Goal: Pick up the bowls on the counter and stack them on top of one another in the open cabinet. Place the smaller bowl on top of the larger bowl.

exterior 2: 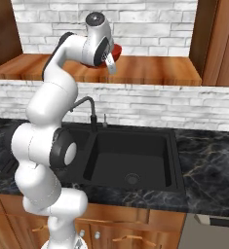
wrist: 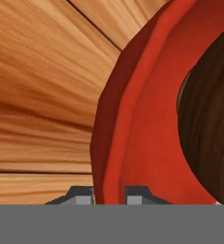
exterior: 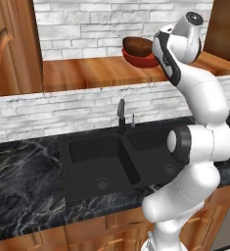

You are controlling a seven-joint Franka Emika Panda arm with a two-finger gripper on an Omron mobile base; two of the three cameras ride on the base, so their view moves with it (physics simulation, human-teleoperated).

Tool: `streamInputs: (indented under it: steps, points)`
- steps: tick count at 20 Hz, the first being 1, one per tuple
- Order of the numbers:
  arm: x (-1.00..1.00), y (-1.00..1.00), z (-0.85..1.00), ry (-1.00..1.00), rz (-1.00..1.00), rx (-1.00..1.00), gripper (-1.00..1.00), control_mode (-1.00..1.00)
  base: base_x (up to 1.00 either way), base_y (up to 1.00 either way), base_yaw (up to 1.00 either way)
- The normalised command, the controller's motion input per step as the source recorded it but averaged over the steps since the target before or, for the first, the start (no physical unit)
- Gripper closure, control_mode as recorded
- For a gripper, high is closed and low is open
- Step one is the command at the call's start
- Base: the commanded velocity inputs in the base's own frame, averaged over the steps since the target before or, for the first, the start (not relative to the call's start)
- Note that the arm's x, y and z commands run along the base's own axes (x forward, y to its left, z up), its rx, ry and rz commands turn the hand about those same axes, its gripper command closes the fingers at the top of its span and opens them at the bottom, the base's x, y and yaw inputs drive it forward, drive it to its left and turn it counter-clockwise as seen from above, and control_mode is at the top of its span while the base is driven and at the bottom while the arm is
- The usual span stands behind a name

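The larger bowl (exterior: 136, 62), glossy red, is near the middle of the open cabinet's wooden floor (exterior: 87, 73). The smaller bowl (exterior: 137, 46), dark brown wood, sits inside it. From the right base view a slice of the red bowl (exterior 2: 117, 50) shows behind my hand. In the hand view the red bowl's rim (wrist: 127, 119) runs down between my fingertips, with the brown bowl (wrist: 208, 109) to its right. My gripper (wrist: 108, 196) is shut on that red rim. Whether the red bowl rests on the floor or hangs just above it, I cannot tell.
Below the cabinet a black double sink (exterior: 111, 157) with a dark faucet (exterior: 121, 115) is set into the black marble counter (exterior: 23, 181). A carved cabinet door (exterior: 9, 44) borders the compartment on the left and a wooden side panel (exterior 2: 218, 39) on the right.
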Motion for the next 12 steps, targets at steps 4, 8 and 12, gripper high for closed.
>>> streamInputs:
  steps: [4, 8, 12]
  points:
    - [0.11, 0.02, 0.0, 0.0, 0.0, -0.01, -1.0, -1.0, 0.0, 0.0, 0.0]
    - [0.01, 0.0, 0.0, 0.0, 0.0, -0.01, -1.0, -1.0, 0.0, 0.0, 0.0]
    - [0.0, 0.0, 0.0, 0.0, 0.0, 0.0, -1.0, -1.0, 0.0, 0.0, 0.0]
